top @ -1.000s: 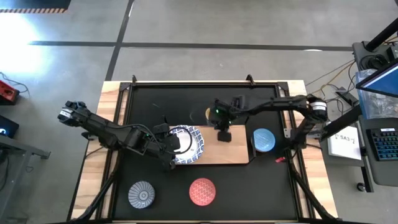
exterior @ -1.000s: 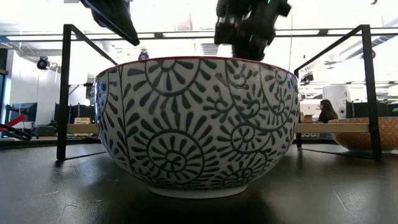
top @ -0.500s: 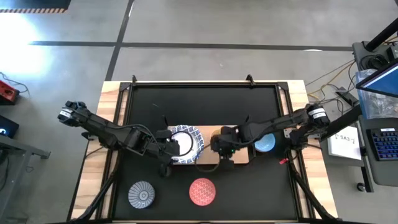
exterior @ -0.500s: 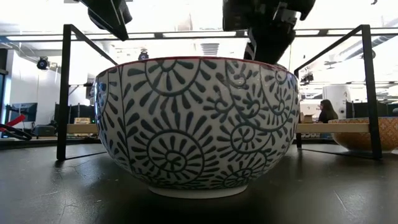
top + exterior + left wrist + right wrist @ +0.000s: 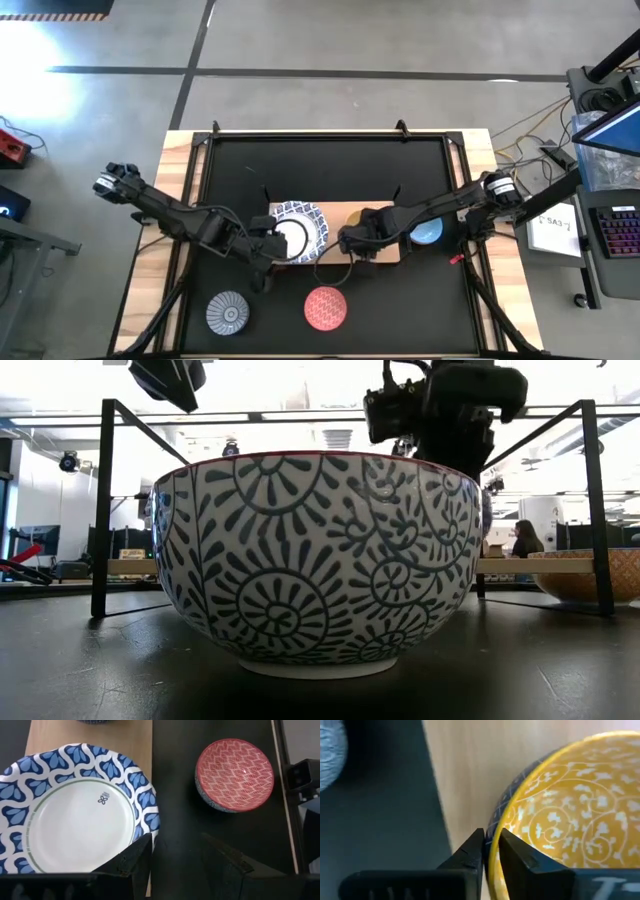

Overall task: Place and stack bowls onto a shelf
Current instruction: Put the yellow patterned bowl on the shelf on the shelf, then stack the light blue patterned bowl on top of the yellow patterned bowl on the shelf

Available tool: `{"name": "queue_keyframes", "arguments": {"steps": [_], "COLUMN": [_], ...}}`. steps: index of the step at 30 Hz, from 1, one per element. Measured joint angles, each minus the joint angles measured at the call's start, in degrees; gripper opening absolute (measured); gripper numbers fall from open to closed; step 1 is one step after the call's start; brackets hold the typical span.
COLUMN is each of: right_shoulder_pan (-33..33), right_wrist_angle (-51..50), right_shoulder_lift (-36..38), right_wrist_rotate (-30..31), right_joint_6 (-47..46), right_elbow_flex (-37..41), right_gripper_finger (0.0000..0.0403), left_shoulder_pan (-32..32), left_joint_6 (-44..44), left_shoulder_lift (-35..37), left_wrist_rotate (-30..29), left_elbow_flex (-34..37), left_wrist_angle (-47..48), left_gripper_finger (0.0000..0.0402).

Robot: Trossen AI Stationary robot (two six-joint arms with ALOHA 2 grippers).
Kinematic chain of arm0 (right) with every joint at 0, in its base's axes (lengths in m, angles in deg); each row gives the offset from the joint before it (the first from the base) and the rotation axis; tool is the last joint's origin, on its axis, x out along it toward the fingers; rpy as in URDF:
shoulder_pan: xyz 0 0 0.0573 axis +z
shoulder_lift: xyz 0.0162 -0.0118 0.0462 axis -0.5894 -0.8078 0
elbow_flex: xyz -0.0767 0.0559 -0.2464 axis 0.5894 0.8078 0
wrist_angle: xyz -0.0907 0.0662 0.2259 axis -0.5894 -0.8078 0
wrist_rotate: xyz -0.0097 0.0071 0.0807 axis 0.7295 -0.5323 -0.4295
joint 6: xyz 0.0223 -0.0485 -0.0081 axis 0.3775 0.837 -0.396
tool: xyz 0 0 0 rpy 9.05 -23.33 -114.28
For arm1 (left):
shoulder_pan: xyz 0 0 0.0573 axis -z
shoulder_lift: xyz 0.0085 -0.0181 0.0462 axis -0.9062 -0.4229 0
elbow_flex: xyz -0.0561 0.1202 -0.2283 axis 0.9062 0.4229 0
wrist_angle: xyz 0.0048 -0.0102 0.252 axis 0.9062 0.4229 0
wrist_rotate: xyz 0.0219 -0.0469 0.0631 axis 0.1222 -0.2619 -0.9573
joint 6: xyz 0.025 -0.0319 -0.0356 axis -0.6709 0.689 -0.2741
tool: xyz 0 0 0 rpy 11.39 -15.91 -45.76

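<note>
The light-wood shelf [image 5: 385, 250] lies across the middle of the black table. A wide blue-and-white bowl [image 5: 295, 228] rests on its left end. My left gripper [image 5: 176, 837] hovers open at that bowl's near rim, with black tabletop between its fingers. The orange-yellow bowl [image 5: 570, 805] sits on the shelf's middle, and my right gripper [image 5: 491, 834] is shut on its rim. A light blue bowl [image 5: 428, 230] stands at the shelf's right end. The red patterned bowl [image 5: 325, 307] and the grey ribbed bowl [image 5: 229, 312] stand on the table near the front. My left gripper has one finger [image 5: 142, 852] over the wide bowl's rim [image 5: 150, 820]; I cannot tell whether it touches. My right gripper has the orange-yellow bowl's rim [image 5: 492, 851] between its fingers, one finger inside the bowl and one outside. The fingers come steeply from above. The bowl stands upright on the shelf.
A black frame [image 5: 105, 510] runs around the table's far and side edges. In the low view the red bowl's blue-patterned outer wall [image 5: 315, 560] fills the foreground. Bare black tabletop [image 5: 320, 170] lies beyond the shelf.
My right gripper has swung from beyond the shelf toward the table's near edge and sunk, rolling as it went. The orange-yellow bowl has come with it and now stands on the shelf's middle. My left gripper has turned a little beside the wide bowl.
</note>
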State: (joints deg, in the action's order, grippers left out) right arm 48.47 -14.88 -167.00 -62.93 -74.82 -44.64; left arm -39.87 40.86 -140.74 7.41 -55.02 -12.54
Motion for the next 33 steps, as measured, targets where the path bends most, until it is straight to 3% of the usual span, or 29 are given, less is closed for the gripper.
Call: {"name": "queue_keyframes", "arguments": {"steps": [11, 20, 28, 33], "right_shoulder_pan": [1.2, 1.3, 1.2, -0.3], "right_wrist_angle": [0.2, 0.2, -3.0, -10.9], "right_shoulder_lift": [0.8, 8.9, 17.0, 22.2], "right_wrist_rotate": [-1.5, -0.2, 14.0, 21.4], "right_joint_6": [-1.2, -2.0, -11.9, -20.5], "right_elbow_flex": [0.0, 0.0, 0.0, 0.0], "right_gripper_finger": [0.0113, 0.0129, 0.0121, 0.012], "left_shoulder_pan": [1.0, 1.1, 1.1, 1.1], "left_joint_6": [1.0, 1.0, -1.3, -2.8], "left_shoulder_lift": [0.0, 0.0, 0.0, 0.0], "left_wrist_rotate": [0.1, 0.1, -0.2, -1.6], "left_elbow_flex": [0.0, 0.0, 0.0, 0.0], "left_wrist_angle": [-1.8, -5.4, -8.5, -8.6], "left_gripper_finger": [0.0146, 0.0146, 0.0146, 0.0146]}}
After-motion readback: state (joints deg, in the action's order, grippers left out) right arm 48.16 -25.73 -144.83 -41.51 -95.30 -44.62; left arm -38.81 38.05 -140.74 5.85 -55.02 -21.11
